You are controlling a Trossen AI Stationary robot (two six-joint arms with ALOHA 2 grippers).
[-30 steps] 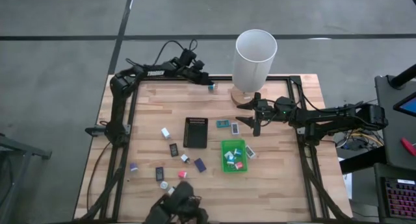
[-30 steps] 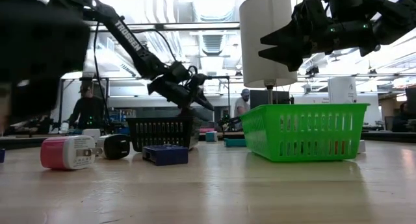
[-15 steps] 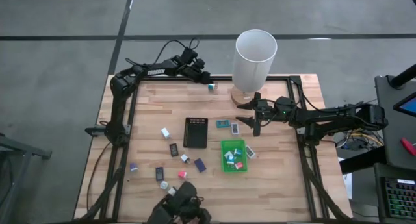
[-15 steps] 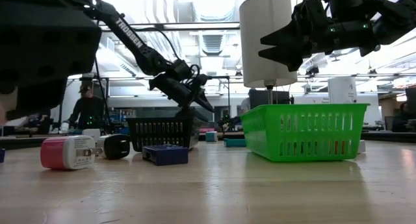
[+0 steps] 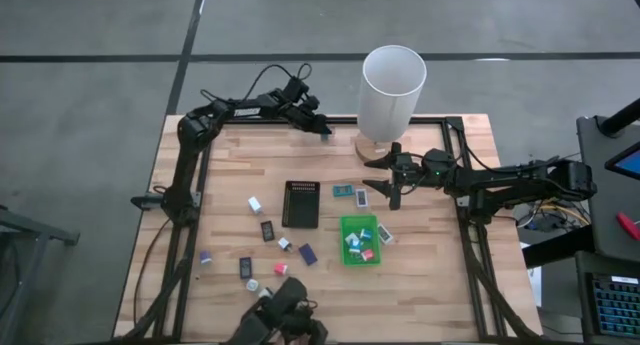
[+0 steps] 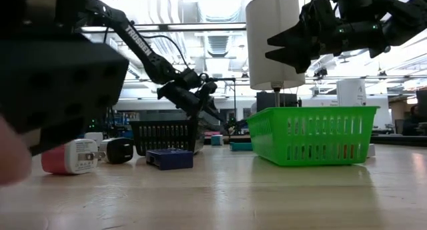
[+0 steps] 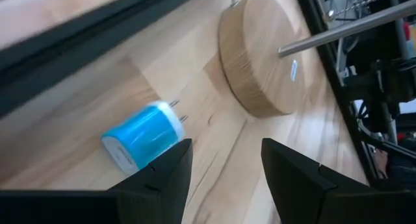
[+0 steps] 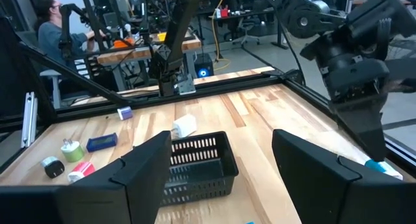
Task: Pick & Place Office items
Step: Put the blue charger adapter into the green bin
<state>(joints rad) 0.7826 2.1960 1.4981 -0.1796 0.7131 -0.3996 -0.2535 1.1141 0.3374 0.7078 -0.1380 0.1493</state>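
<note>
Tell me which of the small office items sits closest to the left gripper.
The blue charger plug lying alone near the round wooden base, just ahead of the open left gripper. All the other pieces lie around the trays.

White cylinder (image 5: 392,88) on round wooden base (image 7: 260,55), green tray (image 5: 359,240), black ribbed tray (image 5: 301,204)

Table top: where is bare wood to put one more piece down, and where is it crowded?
Bare wood lies between the black tray and the table's left edge, toward the far side, and along the near right corner beyond the green tray. It is crowded in front of the black tray and at the near left, where small pieces lie scattered.
</note>
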